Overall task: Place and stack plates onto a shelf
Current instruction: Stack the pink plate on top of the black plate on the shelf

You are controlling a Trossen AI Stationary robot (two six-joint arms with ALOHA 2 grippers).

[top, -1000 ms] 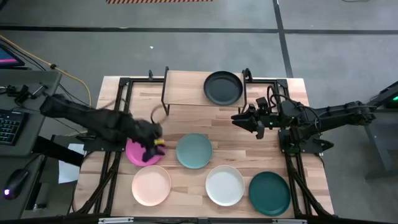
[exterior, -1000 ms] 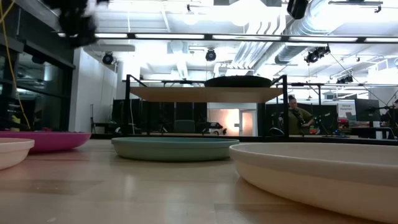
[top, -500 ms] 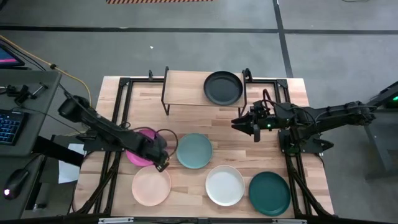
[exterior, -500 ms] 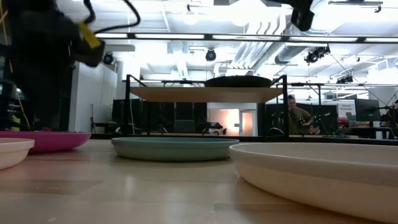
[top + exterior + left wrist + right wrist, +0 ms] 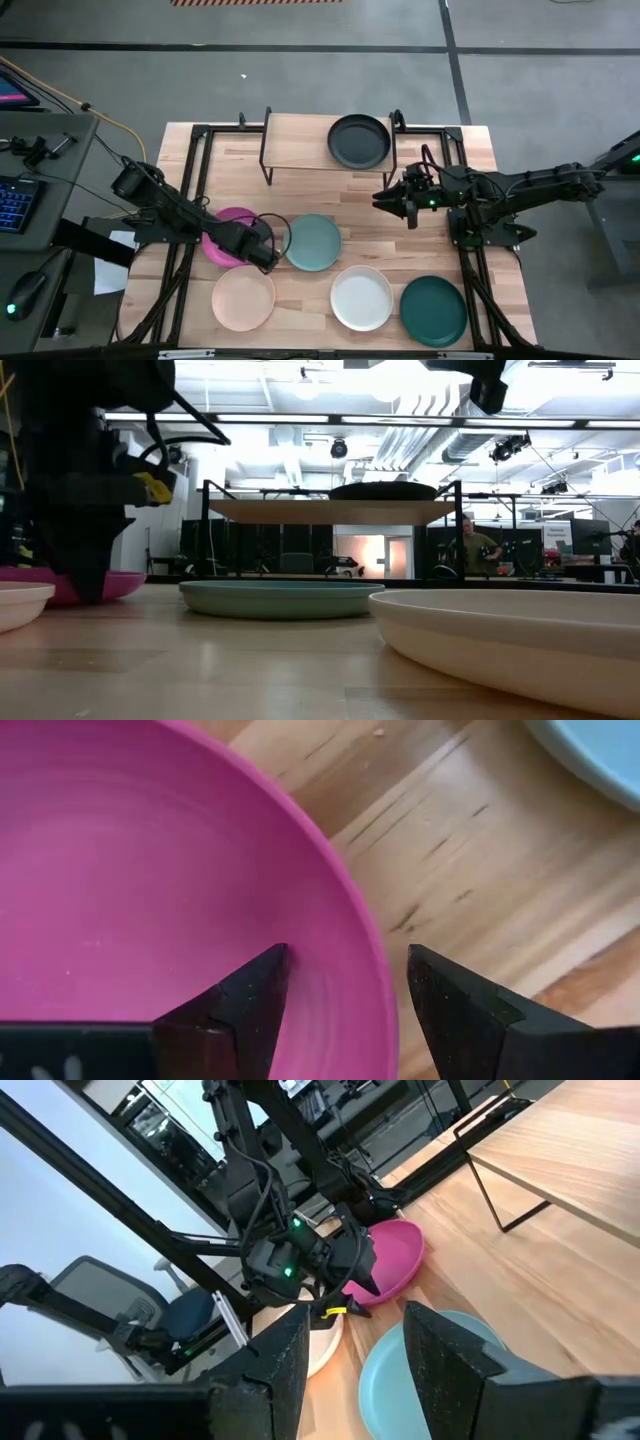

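At the near-left part of the worktop (image 5: 300, 300), the left hand (image 5: 262, 250) is down at the edge of the pink plate (image 5: 228, 237), on the side facing the light blue plate (image 5: 312, 242). In the left wrist view its two dark fingers (image 5: 235, 1010) stand apart, one inside the pink plate's bowl and the other outside, with the rim between them; they are spread and not yet pressed on the rim. The pink plate lies flat on the worktop, just beside the light blue plate. Nearer the front edge lie the peach plate (image 5: 243, 298), the white plate (image 5: 361, 298) and the dark teal plate (image 5: 433, 310), each apart from its neighbour. The shelf (image 5: 300, 142) stands at the far side of the worktop, with the black plate (image 5: 359, 141) resting on its right half. The right hand (image 5: 397, 198) hangs above the worktop between the shelf and the white plate, its fingers parted and holding nothing.
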